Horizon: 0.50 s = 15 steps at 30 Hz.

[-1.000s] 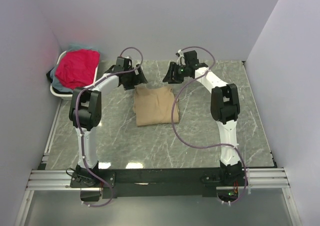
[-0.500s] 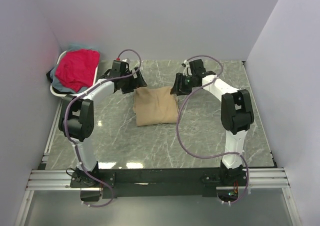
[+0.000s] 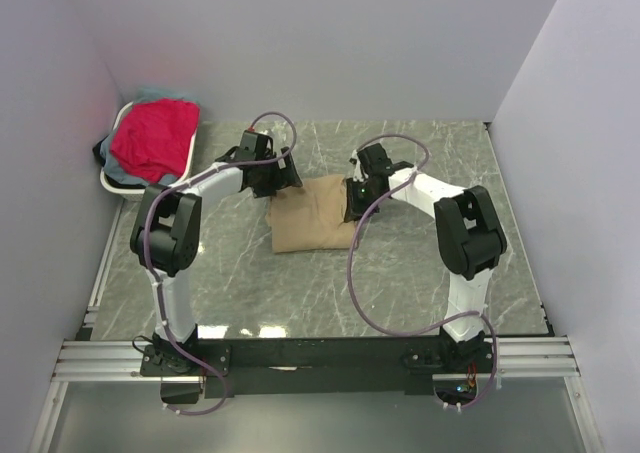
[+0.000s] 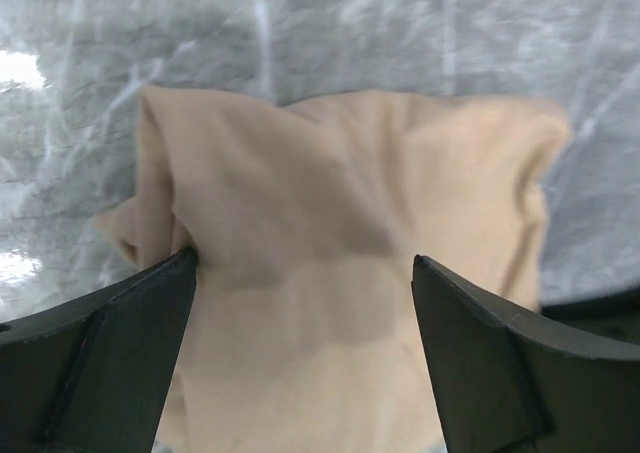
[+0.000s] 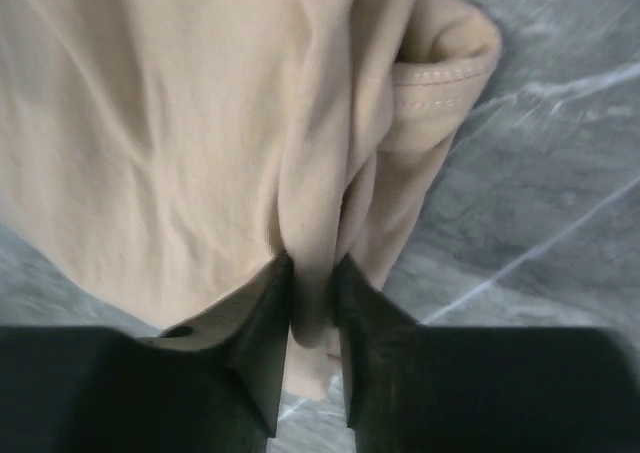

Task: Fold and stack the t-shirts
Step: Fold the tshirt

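Marble tabletop, tan t-shirt, long axis seemingly near-to-far, left fingers spread wide, right fingers pinching it.

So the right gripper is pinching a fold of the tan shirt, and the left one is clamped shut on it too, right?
No, the left gripper is open, jaws wide apart over the tan shirt, as the left wrist view shows. The right gripper does pinch a fold.
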{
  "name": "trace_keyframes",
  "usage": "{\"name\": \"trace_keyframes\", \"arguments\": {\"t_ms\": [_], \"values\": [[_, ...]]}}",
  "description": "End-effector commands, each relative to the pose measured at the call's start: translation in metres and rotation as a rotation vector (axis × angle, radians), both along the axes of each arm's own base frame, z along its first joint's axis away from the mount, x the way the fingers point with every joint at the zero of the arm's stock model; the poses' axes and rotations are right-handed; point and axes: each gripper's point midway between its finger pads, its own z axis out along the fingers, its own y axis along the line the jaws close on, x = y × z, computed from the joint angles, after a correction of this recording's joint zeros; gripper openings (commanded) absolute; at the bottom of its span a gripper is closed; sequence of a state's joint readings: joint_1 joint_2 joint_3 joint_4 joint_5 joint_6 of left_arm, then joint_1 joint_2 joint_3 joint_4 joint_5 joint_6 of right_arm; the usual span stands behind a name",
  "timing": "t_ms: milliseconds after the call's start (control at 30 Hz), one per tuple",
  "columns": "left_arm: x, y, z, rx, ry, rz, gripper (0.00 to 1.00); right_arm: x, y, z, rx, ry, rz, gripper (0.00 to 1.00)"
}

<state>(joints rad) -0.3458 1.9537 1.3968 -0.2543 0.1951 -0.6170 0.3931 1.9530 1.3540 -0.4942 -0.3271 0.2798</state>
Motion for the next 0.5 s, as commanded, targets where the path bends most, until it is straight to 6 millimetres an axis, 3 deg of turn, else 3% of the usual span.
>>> {"name": "trace_keyframes", "arguments": {"t_ms": [0,33,233,467], "values": [[0.007,0.004,-0.011,0.039,0.000,0.014,0.93,-0.003,-0.008,0.025,-0.067,-0.075,-0.032,0.15],[0.008,0.007,-0.015,0.057,0.007,0.023,0.92,-0.005,-0.009,0.024,-0.079,-0.079,-0.033,0.00],[0.012,0.019,-0.042,0.136,0.050,0.037,0.77,-0.016,-0.037,0.018,-0.184,-0.093,-0.104,0.00],[0.014,0.030,-0.058,0.158,0.076,0.052,0.74,-0.026,-0.068,-0.006,-0.275,-0.050,-0.184,0.00]]}}
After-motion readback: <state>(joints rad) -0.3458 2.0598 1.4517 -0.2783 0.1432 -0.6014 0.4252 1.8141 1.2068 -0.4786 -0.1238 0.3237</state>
